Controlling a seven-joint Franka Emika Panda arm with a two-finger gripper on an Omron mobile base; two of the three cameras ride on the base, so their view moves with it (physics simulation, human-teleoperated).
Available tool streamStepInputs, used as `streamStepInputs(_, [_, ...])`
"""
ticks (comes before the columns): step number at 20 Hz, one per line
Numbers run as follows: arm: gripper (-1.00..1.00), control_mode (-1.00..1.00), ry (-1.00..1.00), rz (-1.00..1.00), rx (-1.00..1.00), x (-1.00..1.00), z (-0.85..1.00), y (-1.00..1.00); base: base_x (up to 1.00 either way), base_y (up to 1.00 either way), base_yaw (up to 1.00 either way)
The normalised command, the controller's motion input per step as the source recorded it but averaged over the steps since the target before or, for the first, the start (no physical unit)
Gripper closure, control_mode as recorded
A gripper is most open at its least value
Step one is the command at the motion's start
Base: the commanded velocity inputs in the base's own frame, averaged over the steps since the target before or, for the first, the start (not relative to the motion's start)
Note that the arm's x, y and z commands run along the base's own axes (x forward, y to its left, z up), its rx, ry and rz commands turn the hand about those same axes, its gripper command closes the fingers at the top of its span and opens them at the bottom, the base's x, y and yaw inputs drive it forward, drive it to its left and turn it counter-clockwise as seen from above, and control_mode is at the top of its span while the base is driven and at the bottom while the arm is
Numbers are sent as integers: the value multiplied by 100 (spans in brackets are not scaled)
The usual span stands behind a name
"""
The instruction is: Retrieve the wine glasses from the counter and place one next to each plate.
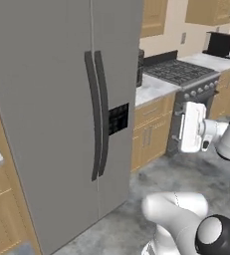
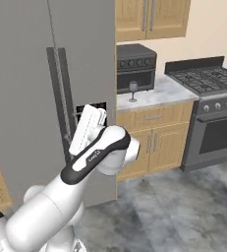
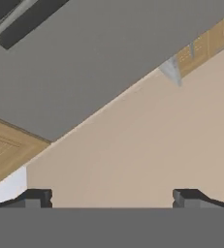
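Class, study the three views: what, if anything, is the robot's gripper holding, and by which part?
Nothing. The gripper is open, with bare space between its fingertips. One wine glass stands untouched on the counter.

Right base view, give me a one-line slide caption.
White arm raised before the grey fridge; one wine glass waits on the marbled counter beside the stove.

I counted 1 wine glass (image 2: 132,90) on 1 counter (image 2: 156,95). Also 1 fridge (image 1: 61,109), 1 stove (image 2: 203,78), 1 toaster oven (image 2: 135,61) and 1 toaster (image 1: 220,44).
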Motion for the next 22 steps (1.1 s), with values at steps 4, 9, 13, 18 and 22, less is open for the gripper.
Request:
streamStepInputs(4, [-100, 100, 0, 0, 0, 0, 0, 0, 100, 0, 0])
streamStepInputs(9, [-100, 100, 0, 0, 0, 0, 0, 0, 100, -29, 1])
streamStepInputs(13, [-100, 100, 0, 0, 0, 0, 0, 0, 100, -100, 22])
streamStepInputs(18, [-100, 100, 0, 0, 0, 0, 0, 0, 99, -73, 49])
streamStepInputs(22, [-100, 100, 0, 0, 0, 0, 0, 0, 65, -61, 61])
